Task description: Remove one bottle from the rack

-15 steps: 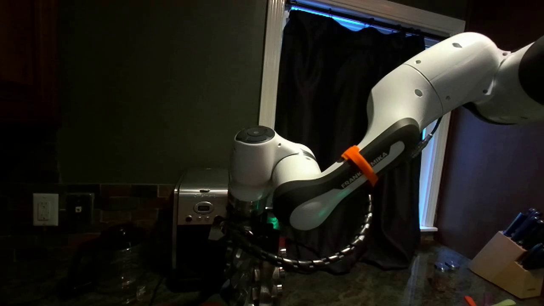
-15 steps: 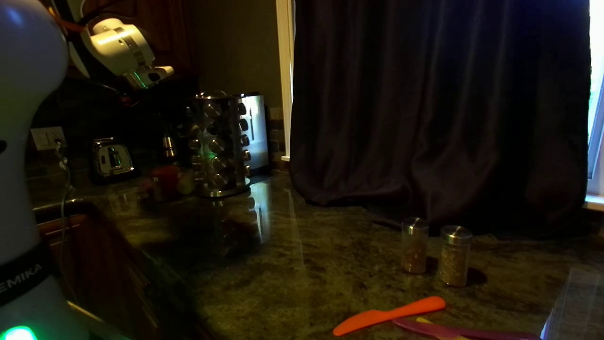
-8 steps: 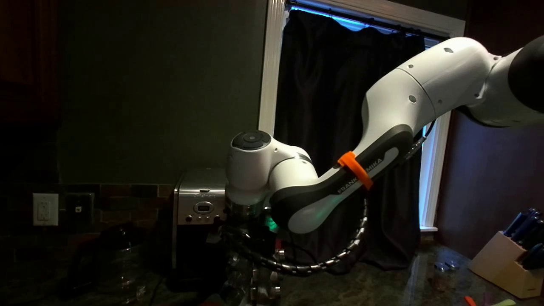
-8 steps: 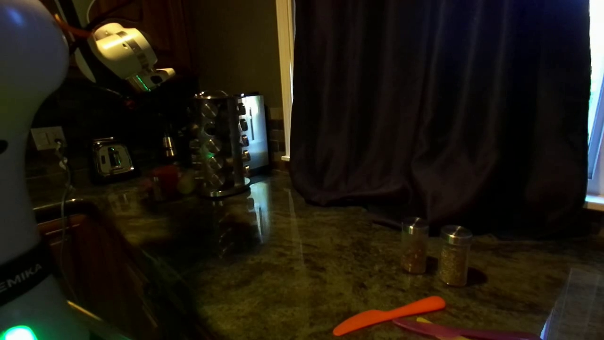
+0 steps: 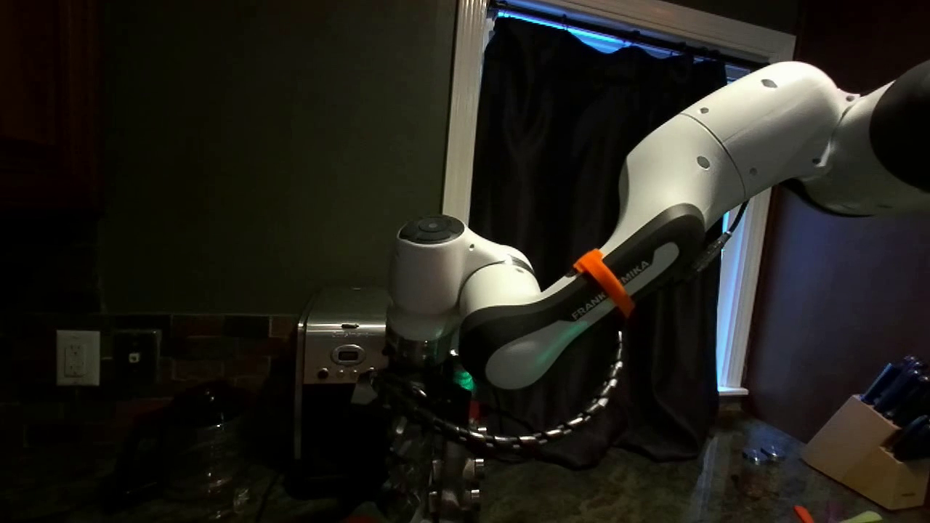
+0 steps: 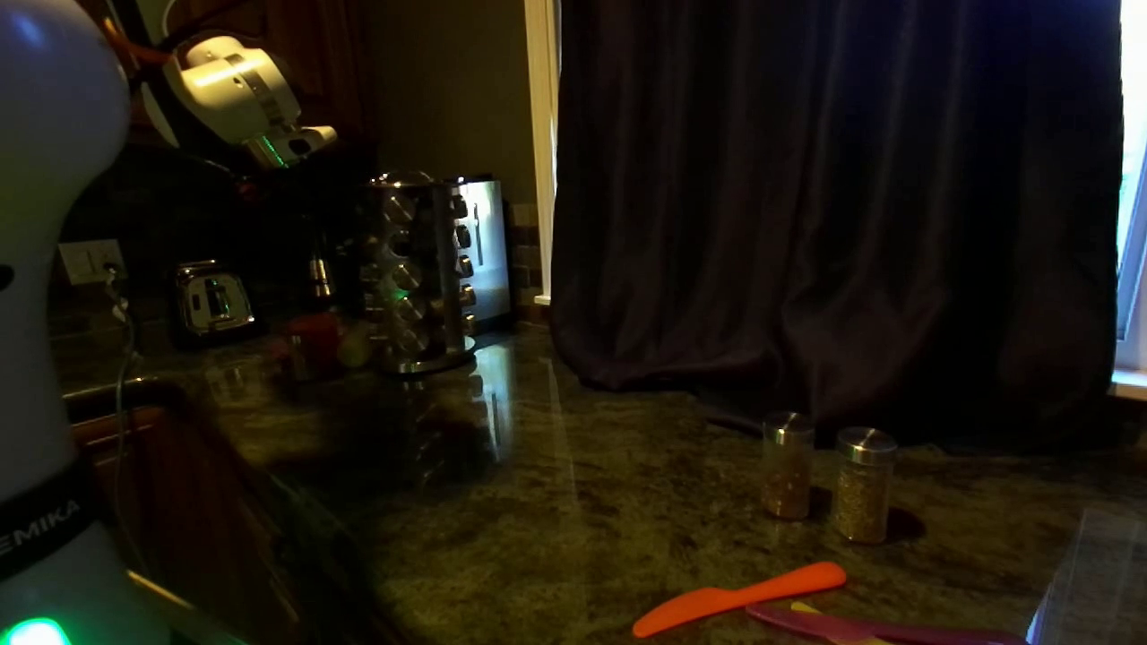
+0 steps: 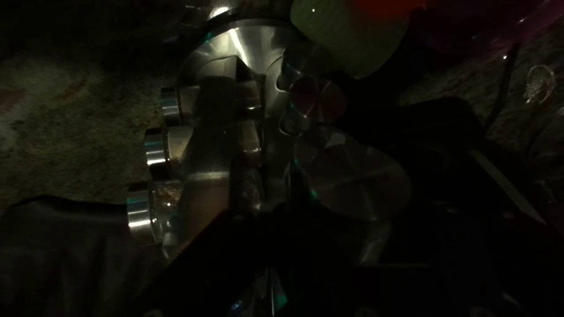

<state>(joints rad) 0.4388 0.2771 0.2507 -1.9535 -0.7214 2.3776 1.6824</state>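
bottle (image 7: 359, 193), wrist view, right of centre: judged light, slick, breakable, best gripped by cap (image 7: 352, 171); jaws half open, grasp indiscernible.

On my remote feed, in an exterior view, I've got rack (image 6: 430, 364) on counter (image 6: 573, 520), bottles (image 6: 404, 278) in it. Appliance (image 6: 489, 255) behind it, slightly right. Toaster (image 6: 213, 303) left of it, well apart. Curtain (image 6: 833, 197) right of it. Two jars (image 6: 863, 497) before it, well right; utensils (image 6: 739, 598) also before it, right, farther out.
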